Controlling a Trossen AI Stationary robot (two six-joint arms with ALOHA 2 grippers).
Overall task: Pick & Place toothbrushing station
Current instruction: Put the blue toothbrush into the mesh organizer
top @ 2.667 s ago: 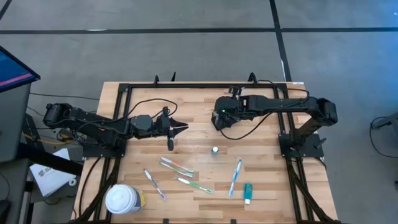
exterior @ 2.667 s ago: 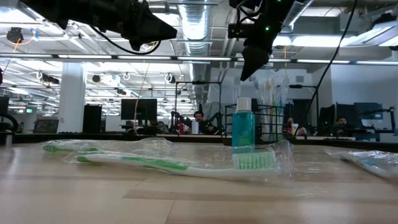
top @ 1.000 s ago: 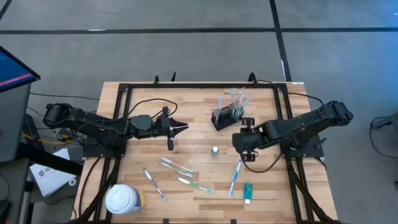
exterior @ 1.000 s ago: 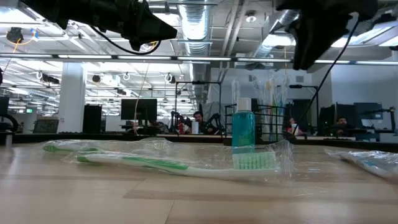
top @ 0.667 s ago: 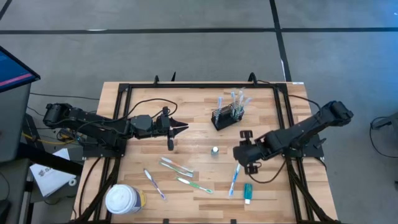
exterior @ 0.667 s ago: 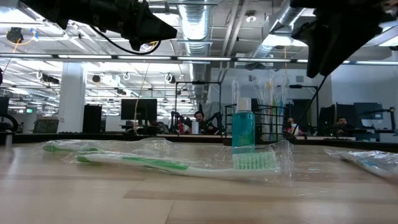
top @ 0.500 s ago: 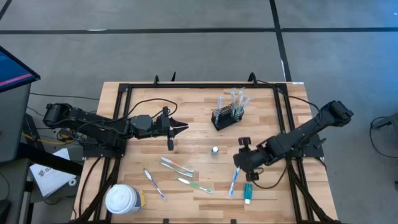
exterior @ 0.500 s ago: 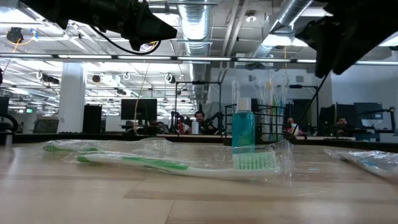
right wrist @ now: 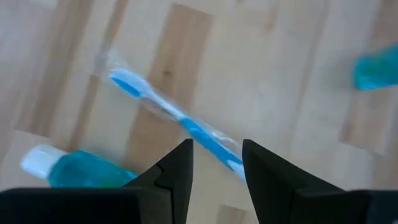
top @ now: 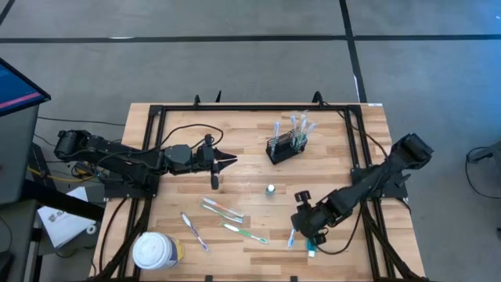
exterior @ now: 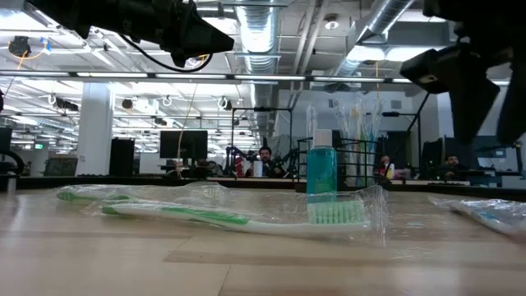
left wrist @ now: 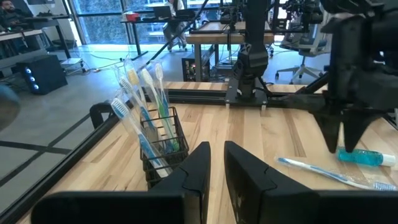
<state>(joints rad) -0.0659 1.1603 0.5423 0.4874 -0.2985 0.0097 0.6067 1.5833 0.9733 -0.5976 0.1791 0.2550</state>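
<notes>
Blue toothbrush under right gripper

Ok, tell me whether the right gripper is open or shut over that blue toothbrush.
Open. The right gripper hovers above the blue toothbrush, its fingers apart and empty.

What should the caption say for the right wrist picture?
Open right gripper hovers over a wrapped blue toothbrush on the wooden table, a teal tube beside it.
</notes>
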